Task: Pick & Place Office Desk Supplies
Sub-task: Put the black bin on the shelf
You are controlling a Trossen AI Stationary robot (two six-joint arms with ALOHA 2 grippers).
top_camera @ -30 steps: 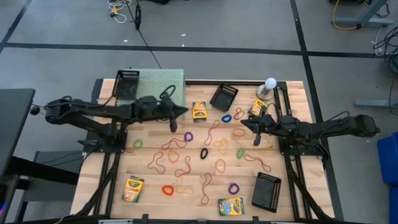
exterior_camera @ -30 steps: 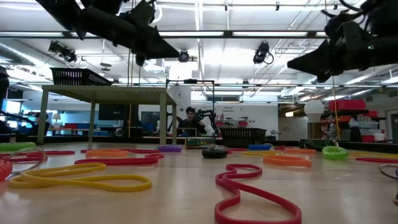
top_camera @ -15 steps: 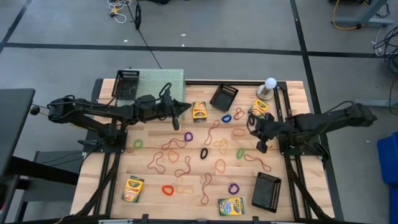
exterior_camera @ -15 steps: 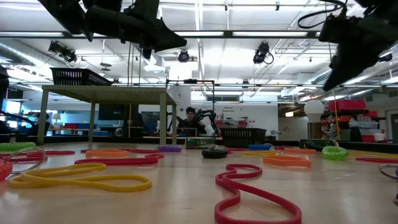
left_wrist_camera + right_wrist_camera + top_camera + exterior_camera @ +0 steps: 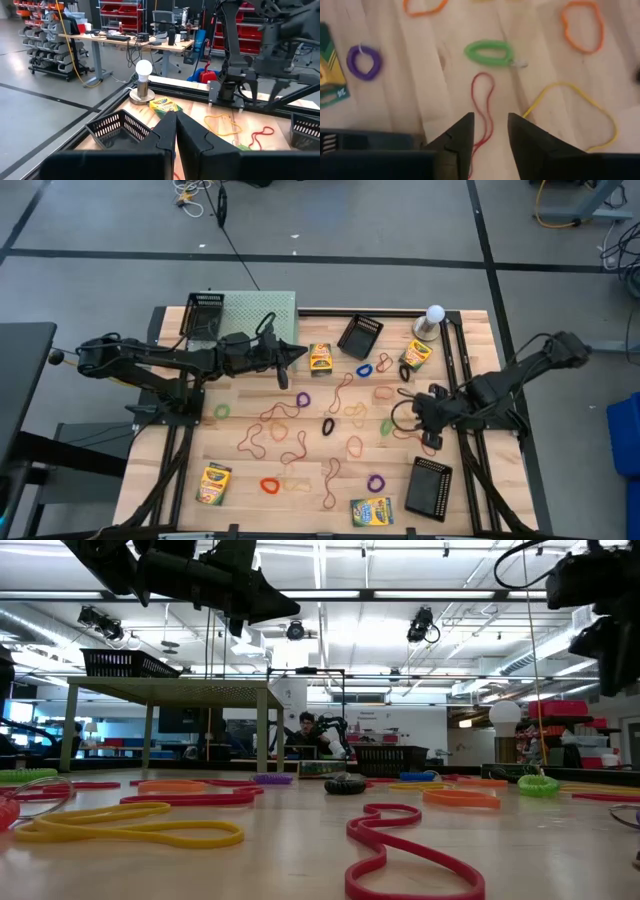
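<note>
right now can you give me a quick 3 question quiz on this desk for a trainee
1. True or false: the left end effector is shut with nothing between its fingers.
2. Which band lies straight ahead of the right end effector in its wrist view? A: red rubber band B: black rubber band C: purple rubber band
3. Fill in: in the high view, the number of black mesh trays resting directly on the wooden table, not on the pale green stand, is ____.

Key:
1. True
2. A
3. Two: one near the far edge, one near the front right corner. A third sits on the stand.
</note>
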